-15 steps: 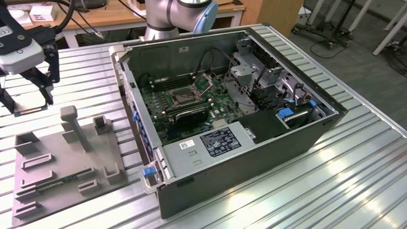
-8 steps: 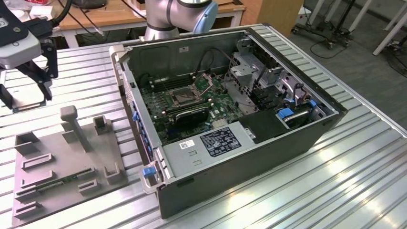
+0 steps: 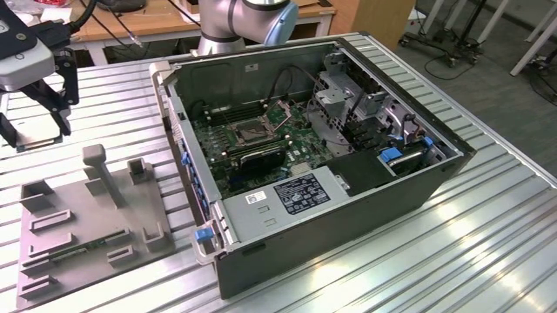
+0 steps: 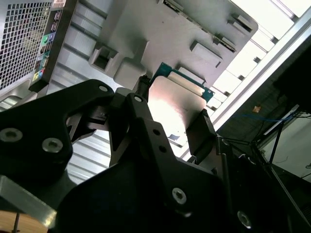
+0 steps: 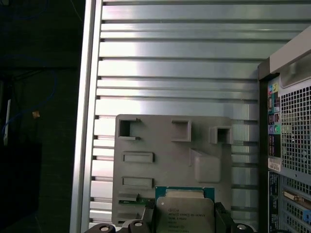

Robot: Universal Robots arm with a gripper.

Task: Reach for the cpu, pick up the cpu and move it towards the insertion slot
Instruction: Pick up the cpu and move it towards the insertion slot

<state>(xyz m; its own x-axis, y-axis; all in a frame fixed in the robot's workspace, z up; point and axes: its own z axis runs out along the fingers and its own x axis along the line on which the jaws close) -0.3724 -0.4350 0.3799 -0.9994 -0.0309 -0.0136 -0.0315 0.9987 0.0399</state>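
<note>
In the exterior view the gripper (image 3: 35, 134) sits at the far left, partly cut off by the picture's edge, and what lies between its black fingers (image 3: 61, 111) is hard to make out there. The arm (image 3: 248, 19) is cut off at the top, so only one silver and blue joint shows. Both wrist views settle the grasp: the jaws are closed partway, clamping the cpu (image 4: 177, 104) by two opposite edges, silvery lid facing the camera, green rim showing along one side. In the first wrist view the cpu (image 5: 184, 213) is cropped at its lower edge, and only the fingertips (image 5: 221, 218) show.

The gripper hangs fingers-down over the slatted metal table (image 3: 487, 248), near the far end of the grey tray (image 3: 87, 228), with the chip apparently raised off the tray. The insertion slot (image 3: 248, 134) lies inside the open computer case (image 3: 348, 222), well apart from the gripper, towards the exterior view's right
</note>
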